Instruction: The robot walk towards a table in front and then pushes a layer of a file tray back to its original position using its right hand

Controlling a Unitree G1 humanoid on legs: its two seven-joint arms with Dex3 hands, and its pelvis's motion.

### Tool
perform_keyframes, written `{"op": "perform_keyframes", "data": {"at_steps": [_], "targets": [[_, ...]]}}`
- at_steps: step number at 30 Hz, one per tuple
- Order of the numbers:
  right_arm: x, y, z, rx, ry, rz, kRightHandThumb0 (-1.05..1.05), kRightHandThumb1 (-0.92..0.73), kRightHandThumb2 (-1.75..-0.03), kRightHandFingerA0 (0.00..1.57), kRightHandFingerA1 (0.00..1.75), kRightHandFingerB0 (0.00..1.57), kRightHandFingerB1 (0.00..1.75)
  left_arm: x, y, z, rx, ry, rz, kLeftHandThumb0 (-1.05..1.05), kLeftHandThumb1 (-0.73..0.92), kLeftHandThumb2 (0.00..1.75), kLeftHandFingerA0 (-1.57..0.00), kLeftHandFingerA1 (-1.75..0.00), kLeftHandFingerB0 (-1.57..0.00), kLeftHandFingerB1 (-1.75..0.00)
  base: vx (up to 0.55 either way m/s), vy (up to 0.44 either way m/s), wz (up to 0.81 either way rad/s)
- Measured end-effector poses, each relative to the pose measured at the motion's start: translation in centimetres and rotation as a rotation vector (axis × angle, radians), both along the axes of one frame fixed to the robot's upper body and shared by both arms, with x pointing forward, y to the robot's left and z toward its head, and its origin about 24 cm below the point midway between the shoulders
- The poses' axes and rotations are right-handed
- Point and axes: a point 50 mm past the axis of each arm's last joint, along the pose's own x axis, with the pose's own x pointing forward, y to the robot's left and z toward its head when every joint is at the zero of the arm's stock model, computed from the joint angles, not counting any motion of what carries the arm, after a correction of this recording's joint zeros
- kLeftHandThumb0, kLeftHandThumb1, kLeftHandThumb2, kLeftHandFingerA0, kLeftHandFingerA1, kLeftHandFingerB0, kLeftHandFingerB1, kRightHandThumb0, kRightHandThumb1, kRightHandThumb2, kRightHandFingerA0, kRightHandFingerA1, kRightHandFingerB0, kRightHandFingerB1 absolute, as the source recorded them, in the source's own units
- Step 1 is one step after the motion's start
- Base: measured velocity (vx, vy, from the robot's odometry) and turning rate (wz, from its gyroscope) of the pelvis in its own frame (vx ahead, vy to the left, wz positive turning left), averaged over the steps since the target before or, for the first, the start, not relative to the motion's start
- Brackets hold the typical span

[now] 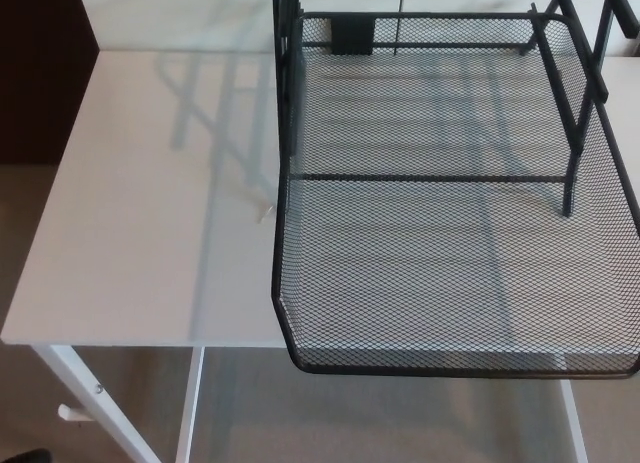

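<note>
A black wire-mesh file tray point(440, 103) stands on the white table point(140, 213), filling the right part of the head view. Its lowest layer point(450, 283) is pulled out toward me, and the front rim of that layer overhangs the table's near edge. Black upright posts point(575, 133) of the tray frame rise at the left and right. Only a dark tip of my left hand shows in the picture, at the bottom left corner.
A dark panel point(40, 73) stands beyond the table's left edge. White table legs point(90, 398) show below the near edge, over a beige floor. A small pale scrap point(265, 211) lies on the table beside the tray's left side.
</note>
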Motion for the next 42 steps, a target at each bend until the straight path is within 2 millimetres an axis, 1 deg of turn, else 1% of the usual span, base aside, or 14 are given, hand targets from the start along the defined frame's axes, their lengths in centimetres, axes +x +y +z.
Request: {"op": "perform_keyframes", "data": {"at_steps": [1,2,7,8,11,12,19,26,34,35,38,39,40,42], "targets": [[0.0,-0.1,0.7,-0.016,-0.036,-0.002,-0.57,-0.47,-0.79,0.37,0.49,0.32,0.45,0.0,0.0,0.0,0.000,-0.001,-0.001,-0.23,0.51,0.62,-0.56,-0.47,-0.49,-0.43,0.00,0.000,0.00],[0.0,-0.1,1.3,-0.029,-0.062,-0.003,-0.48,-0.57,-0.57,0.45,0.38,0.40,0.35,0.0,0.0,0.0,0.000,-0.001,-0.001,-0.23,0.51,0.63,-0.56,-0.47,-0.48,-0.43,0.00,0.000,0.00],[0.1,-0.5,4.8,-0.114,-0.228,-0.011,-0.48,-0.59,-0.58,0.46,0.39,0.41,0.35,0.1,0.0,0.1,0.000,-0.005,-0.002,-0.18,0.57,0.57,-0.58,-0.43,-0.50,-0.38,0.00,0.000,0.00],[0.1,-0.5,5.5,-0.131,-0.264,-0.012,-0.52,-0.47,-0.79,0.43,0.53,0.37,0.48,0.2,0.0,0.1,0.000,-0.005,-0.003,-0.17,0.56,0.57,-0.58,-0.43,-0.51,-0.38,0.00,0.000,0.00],[0.1,-0.4,7.0,-0.170,-0.349,-0.016,-0.50,-0.45,-0.78,0.47,0.55,0.39,0.49,0.2,0.0,0.1,0.001,-0.008,-0.004,-0.16,0.56,0.57,-0.58,-0.43,-0.51,-0.38,0.00,0.000,0.00],[0.2,-0.3,7.4,-0.180,-0.375,-0.019,-0.47,-0.56,-0.57,0.53,0.46,0.46,0.38,0.2,0.0,0.1,0.001,-0.008,-0.004,-0.22,0.52,0.62,-0.57,-0.47,-0.51,-0.43,0.00,0.000,0.00],[0.2,0.0,9.5,-0.238,-0.555,-0.078,-0.49,-0.56,-0.57,0.55,0.57,0.50,0.42,0.4,0.0,0.2,0.001,-0.013,-0.006,-0.23,0.52,0.63,-0.56,-0.47,-0.50,-0.43,0.00,0.000,0.00],[0.5,1.0,10.4,-0.241,-0.701,-0.127,-0.51,-0.61,-0.59,0.42,0.62,0.39,0.55,0.4,0.0,0.2,0.002,-0.015,-0.007,-0.17,0.55,0.56,-0.57,-0.43,-0.51,-0.38,0.00,0.000,0.00],[1.1,2.4,12.2,-0.293,-0.881,-0.064,-0.66,-0.52,-0.57,0.19,0.36,0.23,0.29,0.6,-0.1,0.4,0.004,-0.023,-0.011,-0.17,0.55,0.56,-0.59,-0.43,-0.51,-0.38,0.00,0.000,0.00],[1.2,2.5,12.3,-0.298,-0.889,-0.057,-0.35,-0.26,-0.88,0.02,0.52,0.00,0.47,0.6,-0.1,0.4,0.004,-0.024,-0.011,-0.17,0.56,0.57,-0.58,-0.43,-0.50,-0.38,0.00,0.000,0.00],[1.4,3.2,13.1,-0.352,-0.929,0.014,-0.35,-0.27,-0.88,0.03,0.52,0.00,0.47,0.7,-0.1,0.5,0.005,-0.029,-0.014,-0.23,0.52,0.63,-0.54,-0.47,-0.48,-0.42,0.00,0.000,0.00],[1.4,3.4,13.2,-0.363,-0.934,0.029,-0.62,-0.40,-0.73,0.06,0.24,0.11,0.33,0.7,-0.1,0.5,0.006,-0.030,-0.014,-0.23,0.52,0.63,-0.56,-0.47,-0.49,-0.43,0.00,0.000,0.00],[1.6,3.7,13.3,-0.377,-0.940,0.051,-0.55,-0.47,-0.55,0.04,0.22,0.13,0.23,0.8,-0.1,0.5,0.006,-0.032,-0.015,-0.16,0.55,0.56,-0.59,-0.44,-0.52,-0.38,0.00,0.000,0.00],[1.9,4.0,13.4,-0.389,-0.946,0.082,-0.56,-0.36,-0.72,0.01,0.15,0.10,0.29,0.9,-0.1,0.6,0.006,-0.037,-0.017,-0.18,0.55,0.56,-0.59,-0.44,-0.51,-0.38,0.00,0.000,0.00]]}}
